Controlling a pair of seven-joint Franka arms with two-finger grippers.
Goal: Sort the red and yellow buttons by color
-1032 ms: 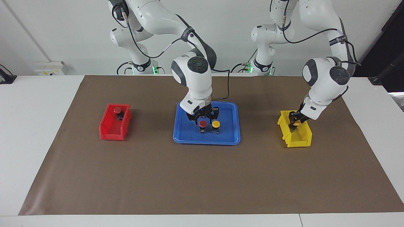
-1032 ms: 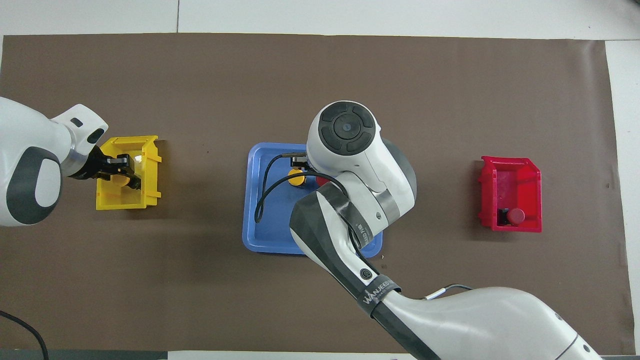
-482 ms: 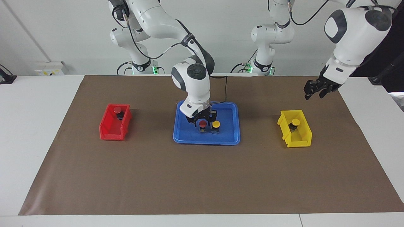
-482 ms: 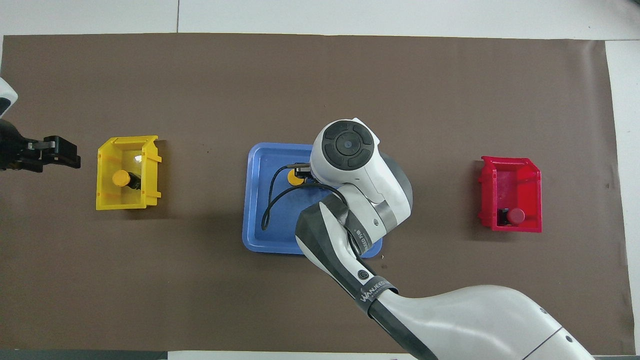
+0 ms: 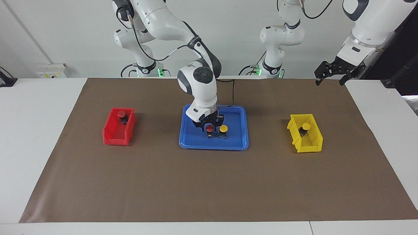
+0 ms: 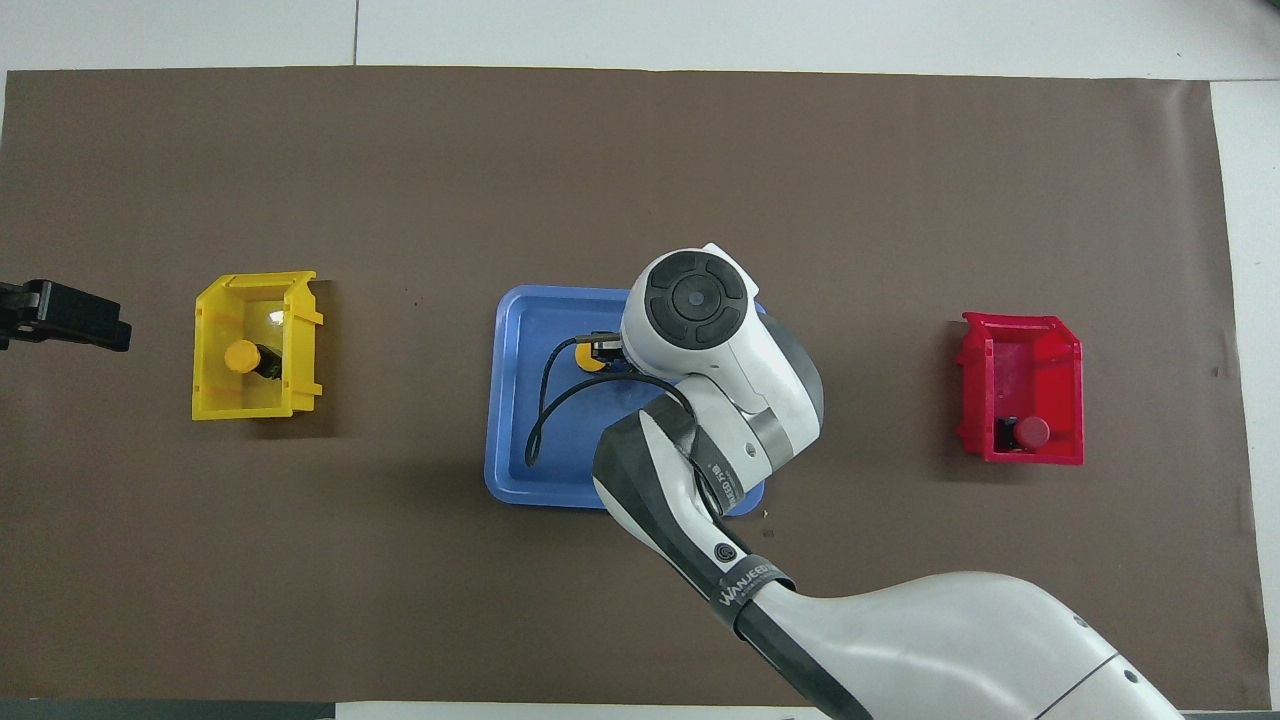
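Facing view: we see the left gripper (image 5: pixel 330 75) raised over the mat's (image 5: pixel 209 182) edge at the left arm's end, jaws open and empty. The right gripper (image 5: pixel 209 125) stands low in the blue tray (image 5: pixel 196 143), jaws around the red button (image 5: pixel 209 128); whether they grip it we cannot tell. A yellow button (image 5: pixel 223 129) stands just beside it.

Overhead view: the yellow bin (image 6: pixel 212 405) holds one yellow-capped button (image 6: pixel 241 356), the red bin (image 6: pixel 1062 350) one red-capped button (image 6: pixel 1031 432)

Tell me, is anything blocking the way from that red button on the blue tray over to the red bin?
Nothing visible does. The red button stands on the blue tray under the right gripper, with a yellow button on its other flank. Only bare brown mat lies between tray and red bin.
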